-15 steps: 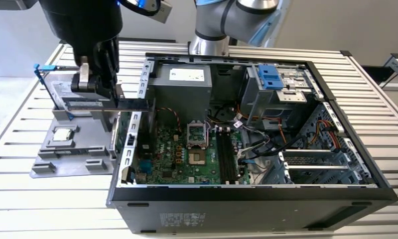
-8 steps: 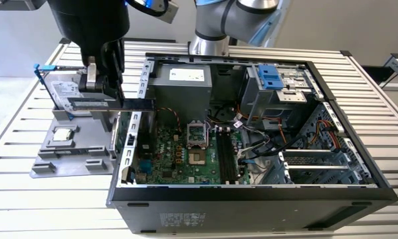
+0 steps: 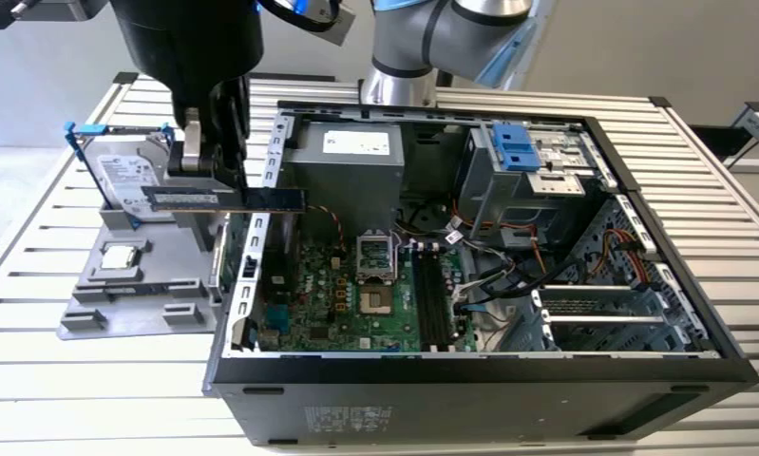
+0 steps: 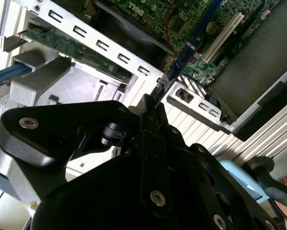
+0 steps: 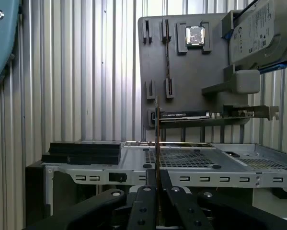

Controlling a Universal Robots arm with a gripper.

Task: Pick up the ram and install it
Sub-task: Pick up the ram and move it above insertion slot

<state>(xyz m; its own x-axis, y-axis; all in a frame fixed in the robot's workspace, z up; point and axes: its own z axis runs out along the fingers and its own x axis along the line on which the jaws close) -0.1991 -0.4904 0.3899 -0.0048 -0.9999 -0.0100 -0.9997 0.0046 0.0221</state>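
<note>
Gripper (image 3: pixel 215 193) clamped shut on the ram (image 3: pixel 275 199). Stick is level and on edge, likely to suit a slot. Open case (image 3: pixel 481 375) sits just beside and below the gripper.

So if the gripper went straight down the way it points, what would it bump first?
Probably the case wall. The gripper, shut on the ram, hangs about over that edge, so the ram would touch first. Depth is hard to judge.

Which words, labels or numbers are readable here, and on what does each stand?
None can be quoted whole.
Hard drive label: too small.
Power supply sticker: too small.
Computer case sticker: too small.
Sticker on the ram in the gripper: too small.
Robot arm's blue cover: lettering cut off.
</note>
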